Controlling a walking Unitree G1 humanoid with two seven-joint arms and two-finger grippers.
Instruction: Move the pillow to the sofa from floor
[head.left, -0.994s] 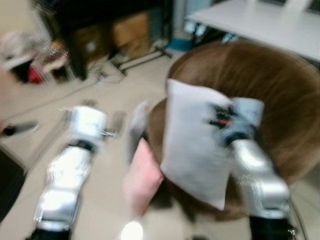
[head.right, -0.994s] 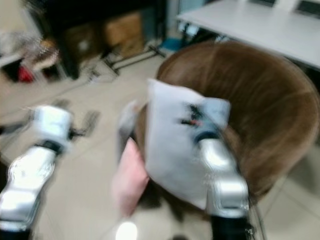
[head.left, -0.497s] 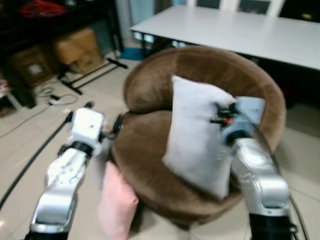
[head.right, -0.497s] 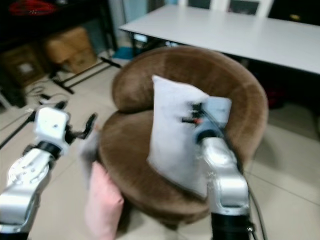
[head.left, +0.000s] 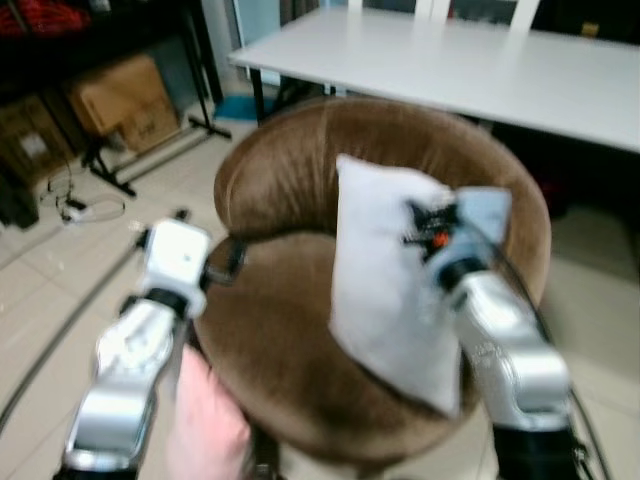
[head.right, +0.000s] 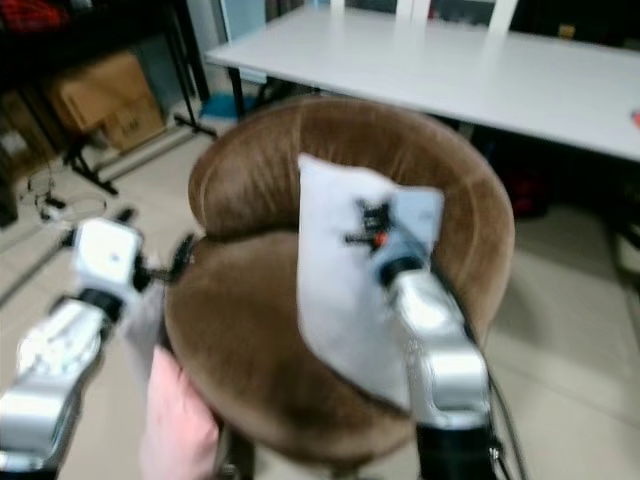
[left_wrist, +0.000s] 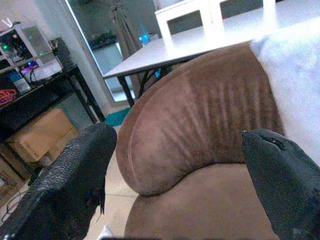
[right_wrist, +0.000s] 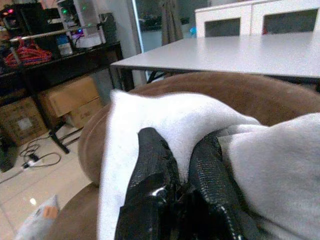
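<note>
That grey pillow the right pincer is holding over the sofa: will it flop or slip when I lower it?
The grey pillow looks soft: fabric bunches around the right pincer. It hangs fairly flat from that pinch, so probably light and only mildly floppy. It may topple once set on the brown sofa.

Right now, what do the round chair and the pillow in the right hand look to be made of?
Round chair: brown velvet-like plush, by its soft sheen and brushed streaks. Pillow: pale grey woven fabric, matte and soft; it bunches where the right hand pinches it. Exact fibres cannot be told.
</note>
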